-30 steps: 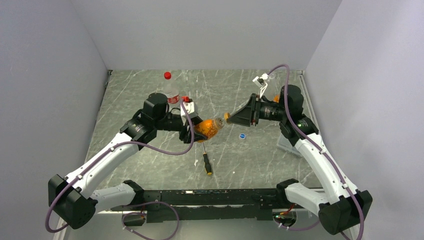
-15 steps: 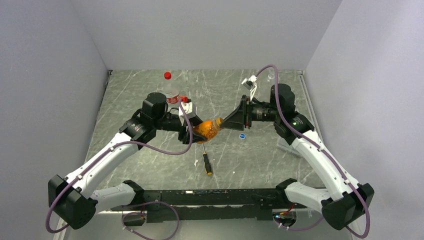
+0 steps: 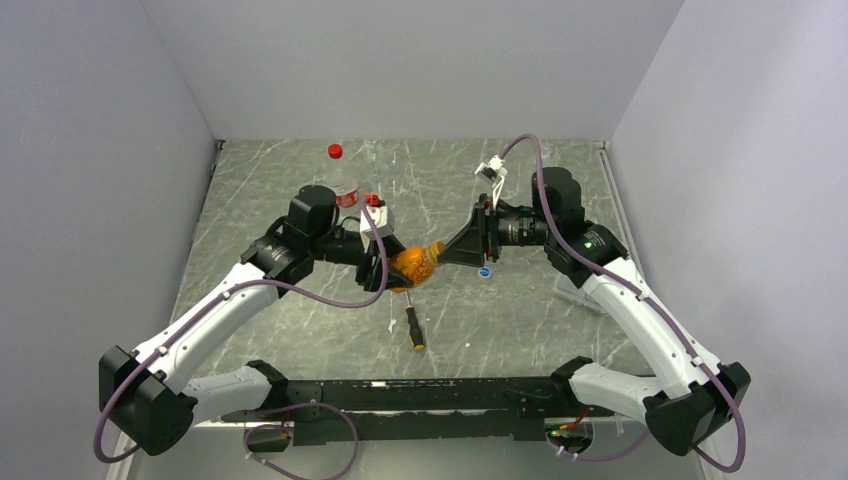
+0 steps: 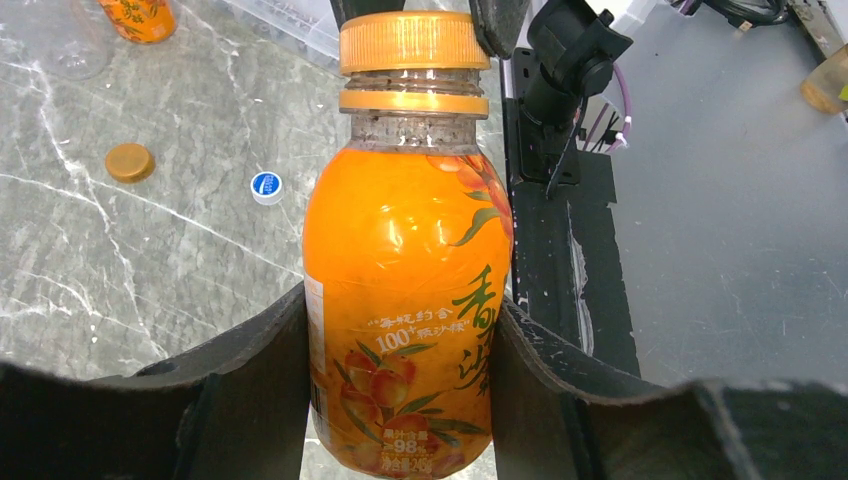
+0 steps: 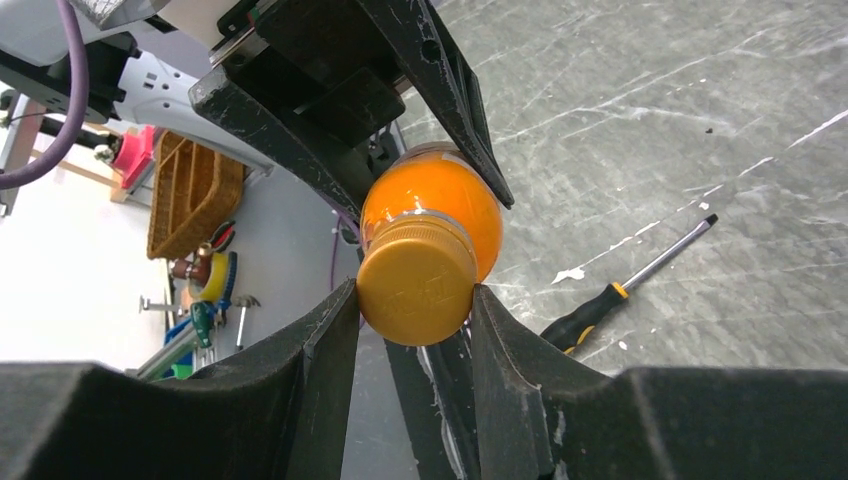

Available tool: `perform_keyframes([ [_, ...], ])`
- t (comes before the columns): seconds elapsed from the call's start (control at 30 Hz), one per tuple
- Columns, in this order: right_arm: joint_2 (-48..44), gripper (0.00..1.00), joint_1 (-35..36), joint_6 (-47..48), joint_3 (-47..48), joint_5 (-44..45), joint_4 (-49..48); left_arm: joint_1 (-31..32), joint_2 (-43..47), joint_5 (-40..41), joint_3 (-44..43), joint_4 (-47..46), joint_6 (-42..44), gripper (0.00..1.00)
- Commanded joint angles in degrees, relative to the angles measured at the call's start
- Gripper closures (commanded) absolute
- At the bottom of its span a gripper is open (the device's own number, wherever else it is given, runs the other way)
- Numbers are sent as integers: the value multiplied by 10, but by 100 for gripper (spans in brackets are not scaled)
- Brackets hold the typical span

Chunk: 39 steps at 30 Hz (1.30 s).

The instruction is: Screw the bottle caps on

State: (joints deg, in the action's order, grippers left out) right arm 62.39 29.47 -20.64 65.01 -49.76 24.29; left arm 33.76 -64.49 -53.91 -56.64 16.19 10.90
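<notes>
A squat amber-orange bottle (image 4: 405, 290) with an orange label is held off the table, tilted, with my left gripper (image 4: 400, 345) shut on its body. An orange cap (image 5: 416, 280) sits on the bottle's neck, and my right gripper (image 5: 415, 305) is shut on the cap's sides. In the top view the two grippers meet mid-table: the left gripper (image 3: 392, 266) holds the bottle (image 3: 414, 265) and the right gripper (image 3: 446, 250) is at its mouth. A white cap with blue centre (image 3: 484, 271) and a loose orange cap (image 4: 130, 162) lie on the table.
A black-and-orange screwdriver (image 3: 413, 328) lies just in front of the bottle. A tall clear bottle with a red cap (image 3: 340, 175) stands at the back left, and a small red thing (image 3: 372, 199) is near it. A second orange bottle (image 4: 140, 18) stands beside a clear box (image 4: 285, 30).
My right gripper has carried the orange cap leftward from a gap beside the bottle onto its neck. The left gripper has kept hold of the bottle, which shifted only slightly.
</notes>
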Motion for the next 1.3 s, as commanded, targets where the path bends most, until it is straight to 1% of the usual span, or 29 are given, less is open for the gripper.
perform_keyframes([
  [0.0,19,78,29,4,30,-15,16,5,-1,41,-22,-104,-21,100],
  [0.13,42,78,29,-44,44,29,39,6,0,124,-15,-148,-21,100],
  [0.2,55,79,28,-80,45,44,40,6,7,157,-3,-194,-30,100],
  [0.27,59,81,29,-136,37,60,23,10,12,193,11,-240,-34,100],
  [0.33,62,81,29,-177,29,69,6,16,12,217,16,-267,-29,100],
  [0.4,68,81,29,-208,29,66,-6,25,8,235,14,-274,-13,100],
  [0.47,83,81,28,-225,43,62,4,39,6,253,12,-271,20,100],
  [0.63,102,83,30,-271,71,110,62,82,6,340,15,-268,92,100],
  [0.73,100,83,30,-307,70,150,71,108,4,396,19,-278,123,100],
  [0.83,102,83,30,-339,71,164,66,135,0,440,25,-283,157,100],
  [0.93,103,81,30,-350,81,175,66,151,0,461,34,-290,169,100],
  [1.07,105,66,30,-327,119,202,93,152,5,455,43,-270,140,100],
  [1.2,87,35,29,-283,155,240,122,146,23,453,72,-245,90,100],
  [1.27,74,20,30,-251,178,269,144,129,34,427,85,-229,56,100],
])
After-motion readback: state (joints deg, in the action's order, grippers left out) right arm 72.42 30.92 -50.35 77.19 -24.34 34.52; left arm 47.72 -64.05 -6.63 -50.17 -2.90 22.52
